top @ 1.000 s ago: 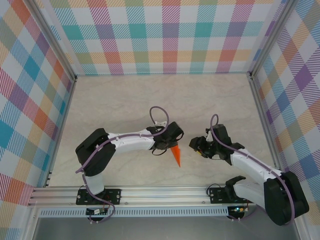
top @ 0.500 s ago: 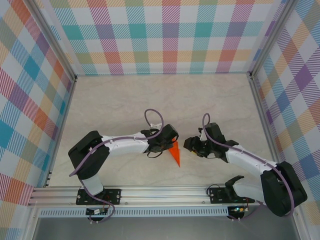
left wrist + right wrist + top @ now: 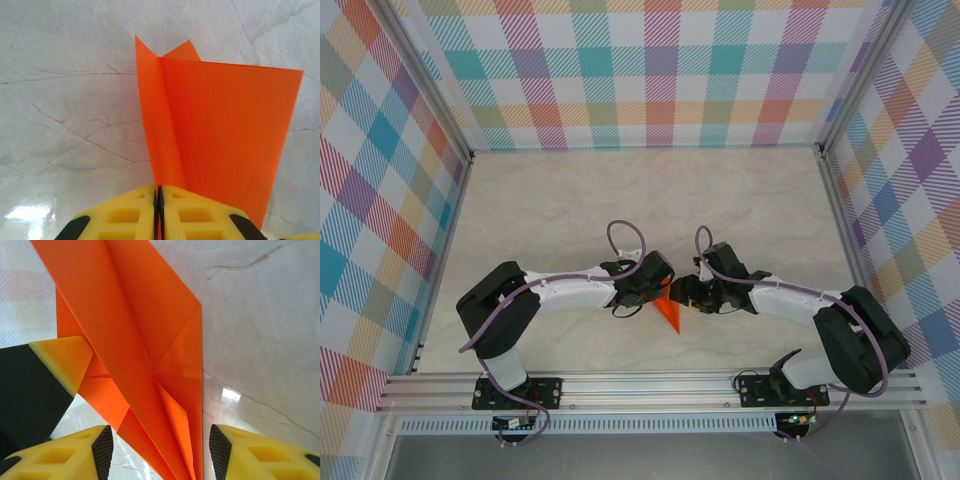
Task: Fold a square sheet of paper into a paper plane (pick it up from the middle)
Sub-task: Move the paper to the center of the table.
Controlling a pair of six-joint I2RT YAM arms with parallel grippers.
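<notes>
The square sheet of paper is folded into a narrow orange paper plane [image 3: 670, 313], held just above the table between the two arms with its tip toward the near edge. My left gripper [image 3: 658, 291] is shut on the plane's centre fold [image 3: 170, 145], yellow fingertips pressed together [image 3: 159, 210]. One wing [image 3: 230, 130] spreads to the right. My right gripper [image 3: 686, 296] is open, its pads [image 3: 102, 447] on either side of the plane's pointed layers [image 3: 150, 355] without touching them. The left gripper's yellow finger [image 3: 62, 360] shows behind the paper.
A marble-patterned tabletop [image 3: 580, 210] lies beneath the plane. Checkered walls [image 3: 650, 70] close off the back and both sides. An aluminium rail [image 3: 640, 390] carrying the arm bases runs along the near edge.
My right gripper has moved left up to the plane and opened wider around it. The left gripper has closed onto the centre fold and shifted slightly left and toward the near edge.
</notes>
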